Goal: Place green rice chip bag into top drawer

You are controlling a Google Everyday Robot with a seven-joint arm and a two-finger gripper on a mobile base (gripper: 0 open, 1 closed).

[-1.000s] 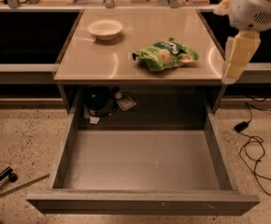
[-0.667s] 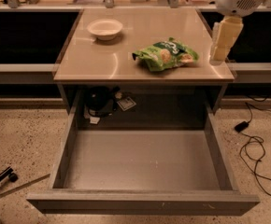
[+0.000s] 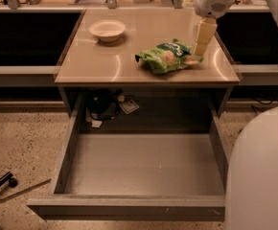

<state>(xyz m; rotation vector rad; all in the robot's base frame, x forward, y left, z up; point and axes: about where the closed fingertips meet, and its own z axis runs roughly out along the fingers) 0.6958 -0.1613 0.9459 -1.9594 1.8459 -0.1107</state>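
Since the earlier frame the gripper (image 3: 198, 51) has shifted inward over the tabletop (image 3: 105, 66); whether it is apart or together cannot be told. Just beside its tip lies the green rice chip bag (image 3: 167, 57). Below it, the top drawer (image 3: 144, 164) stands pulled out.

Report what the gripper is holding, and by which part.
Cannot be told. The gripper is at the right end of the green rice chip bag, which lies on the table.
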